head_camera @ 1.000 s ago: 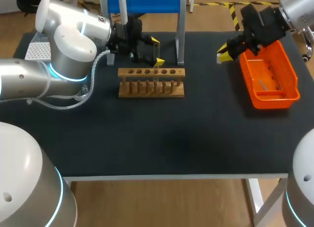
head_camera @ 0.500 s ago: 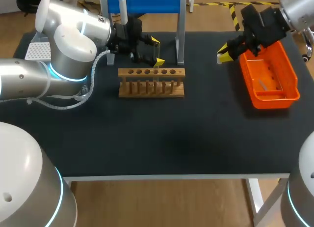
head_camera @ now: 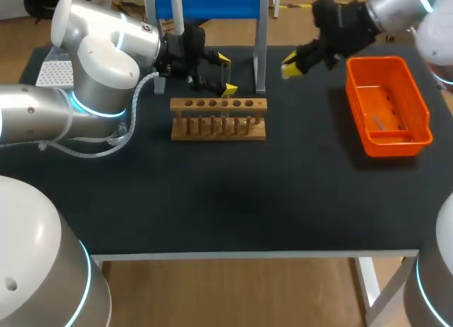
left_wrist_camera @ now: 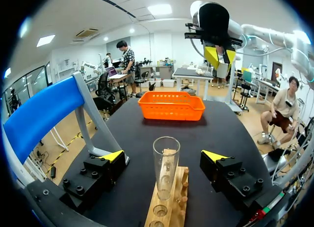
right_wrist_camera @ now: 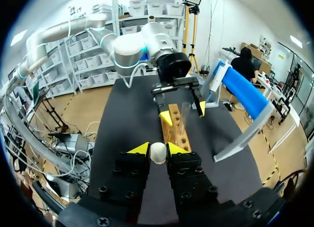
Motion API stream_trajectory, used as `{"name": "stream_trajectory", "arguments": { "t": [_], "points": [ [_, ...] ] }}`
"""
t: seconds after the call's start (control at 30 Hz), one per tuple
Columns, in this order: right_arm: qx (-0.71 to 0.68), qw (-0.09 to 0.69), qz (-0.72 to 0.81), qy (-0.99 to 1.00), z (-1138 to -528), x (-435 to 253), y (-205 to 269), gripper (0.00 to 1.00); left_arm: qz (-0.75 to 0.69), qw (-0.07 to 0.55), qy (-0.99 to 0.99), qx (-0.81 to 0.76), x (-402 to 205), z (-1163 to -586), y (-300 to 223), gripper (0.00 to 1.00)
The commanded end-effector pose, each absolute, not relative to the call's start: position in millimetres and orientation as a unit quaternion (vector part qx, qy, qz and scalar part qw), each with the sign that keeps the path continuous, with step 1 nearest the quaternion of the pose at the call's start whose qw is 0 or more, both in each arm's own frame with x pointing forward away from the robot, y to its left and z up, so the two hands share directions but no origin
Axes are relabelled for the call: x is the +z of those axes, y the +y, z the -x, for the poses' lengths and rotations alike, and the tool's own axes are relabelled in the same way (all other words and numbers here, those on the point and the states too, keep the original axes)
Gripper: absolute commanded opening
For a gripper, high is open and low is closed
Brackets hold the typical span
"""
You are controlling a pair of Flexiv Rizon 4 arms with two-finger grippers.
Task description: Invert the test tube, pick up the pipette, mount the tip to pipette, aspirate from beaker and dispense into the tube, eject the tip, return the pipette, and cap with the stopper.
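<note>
A clear test tube (left_wrist_camera: 166, 164) stands upright, mouth up, in the wooden rack (left_wrist_camera: 164, 211). My left gripper (left_wrist_camera: 164, 156) is open, with one yellow tip on each side of the tube and neither touching it. In the head view that gripper (head_camera: 226, 75) hovers at the rack's (head_camera: 218, 119) far edge. A small white stopper (right_wrist_camera: 158, 152) is held by my right gripper (right_wrist_camera: 158, 148), which is shut on it. The right gripper (head_camera: 290, 65) hangs above the table between the blue stand (head_camera: 205, 1) and the orange basket (head_camera: 386, 104). A pipette (head_camera: 177, 14) hangs on the stand.
The stand's grey upright (head_camera: 260, 47) rises between the rack and my right gripper. A white tip box (head_camera: 54, 72) sits at the far left, behind my left arm. The orange basket (left_wrist_camera: 171, 105) lies to the right of the rack.
My right arm has swung left with the stopper, from the basket's far left corner to a spot close to the stand's upright. The left arm has not moved.
</note>
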State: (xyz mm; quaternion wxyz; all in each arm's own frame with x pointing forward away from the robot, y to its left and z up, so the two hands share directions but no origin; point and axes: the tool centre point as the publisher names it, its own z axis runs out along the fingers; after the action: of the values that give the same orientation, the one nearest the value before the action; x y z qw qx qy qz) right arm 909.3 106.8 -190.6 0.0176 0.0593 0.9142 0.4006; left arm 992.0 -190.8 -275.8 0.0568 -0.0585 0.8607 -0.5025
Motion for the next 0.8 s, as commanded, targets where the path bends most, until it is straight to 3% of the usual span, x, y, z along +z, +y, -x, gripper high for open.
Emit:
{"name": "stream_trajectory", "arguments": {
  "t": [0.03,0.8],
  "points": [
    [0.381,0.009,-0.056,0.923,-932.2,-194.9,138.4,0.00,0.058,0.058,0.860,-0.504,-276.9,-991.6,-190.7,1.00],
    [0.362,0.020,-0.079,0.928,-960.1,-205.8,182.2,0.00,0.058,0.058,0.860,-0.504,-276.9,-991.6,-190.7,1.00]
  ]
}}
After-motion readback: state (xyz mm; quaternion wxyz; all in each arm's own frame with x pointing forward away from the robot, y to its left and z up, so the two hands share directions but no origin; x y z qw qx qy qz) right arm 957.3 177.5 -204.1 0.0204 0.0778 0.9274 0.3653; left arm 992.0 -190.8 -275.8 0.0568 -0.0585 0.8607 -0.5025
